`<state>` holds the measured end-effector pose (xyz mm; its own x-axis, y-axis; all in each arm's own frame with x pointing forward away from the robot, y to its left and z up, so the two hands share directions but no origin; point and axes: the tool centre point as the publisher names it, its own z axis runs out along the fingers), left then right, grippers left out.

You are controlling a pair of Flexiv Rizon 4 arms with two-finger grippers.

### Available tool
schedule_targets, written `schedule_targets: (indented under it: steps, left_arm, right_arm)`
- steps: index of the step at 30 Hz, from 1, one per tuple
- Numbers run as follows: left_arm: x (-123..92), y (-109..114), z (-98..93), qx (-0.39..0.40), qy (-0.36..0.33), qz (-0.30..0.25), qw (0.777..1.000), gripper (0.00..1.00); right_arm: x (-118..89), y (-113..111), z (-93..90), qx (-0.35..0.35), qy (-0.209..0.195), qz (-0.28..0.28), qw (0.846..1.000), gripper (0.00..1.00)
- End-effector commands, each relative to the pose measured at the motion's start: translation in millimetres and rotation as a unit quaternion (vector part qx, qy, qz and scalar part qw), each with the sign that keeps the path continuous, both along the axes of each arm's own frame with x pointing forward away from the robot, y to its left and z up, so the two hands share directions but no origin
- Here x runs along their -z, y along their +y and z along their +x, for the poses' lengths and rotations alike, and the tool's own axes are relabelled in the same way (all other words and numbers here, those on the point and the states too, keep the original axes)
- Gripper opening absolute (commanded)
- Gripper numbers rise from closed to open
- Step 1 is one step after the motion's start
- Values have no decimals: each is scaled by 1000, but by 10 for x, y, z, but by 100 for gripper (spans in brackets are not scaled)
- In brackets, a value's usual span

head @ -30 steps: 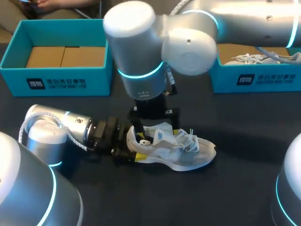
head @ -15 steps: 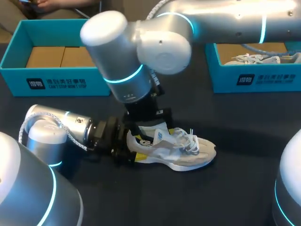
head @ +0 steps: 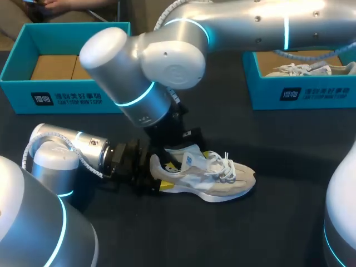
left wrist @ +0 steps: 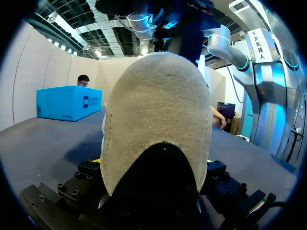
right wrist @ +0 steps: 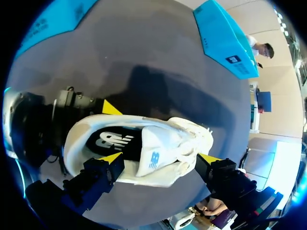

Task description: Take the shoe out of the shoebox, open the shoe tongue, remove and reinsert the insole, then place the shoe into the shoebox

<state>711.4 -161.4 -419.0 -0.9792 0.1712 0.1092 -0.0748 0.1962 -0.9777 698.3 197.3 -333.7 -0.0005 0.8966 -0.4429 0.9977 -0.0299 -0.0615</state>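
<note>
Left pincer (head: 160, 176) clasps the shoe (head: 217, 181) by its heel; right pincer (right wrist: 160, 159) hangs spread above it.

The shoe (right wrist: 144, 148) bears two marks. A white logo is printed on the dark insole (right wrist: 112, 141), inside the heel that the left gripper (head: 161, 175) clamps. The same logo stands in blue on the white tongue (right wrist: 154, 158), between the spread fingers of the right gripper (right wrist: 160, 160).

Beyond both grippers and well apart from them, the left box (head: 67, 99) and the right box (head: 311, 93) each carry a logo block on the front wall, with two lines of dark print beside it. From the right wrist, the right box's block is too small to read. From the left wrist, the box ahead past the shoe shows only a small dark mark.
</note>
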Motion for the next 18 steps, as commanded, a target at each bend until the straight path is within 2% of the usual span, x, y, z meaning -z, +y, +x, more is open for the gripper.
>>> schedule_targets:
  steps: [1,12,18]
  left_arm:
    - [-3,-5,7,0,0,1,1000,0]
    - [-3,-5,7,0,0,1,1000,0]
    - [-3,-5,7,0,0,1,1000,0]
  right_arm:
    - [59,21,-28,371,-185,-46,909,100]
    - [163,-149,-57,396,-198,-39,896,100]
    - [133,-275,-68,408,-210,-31,888,100]
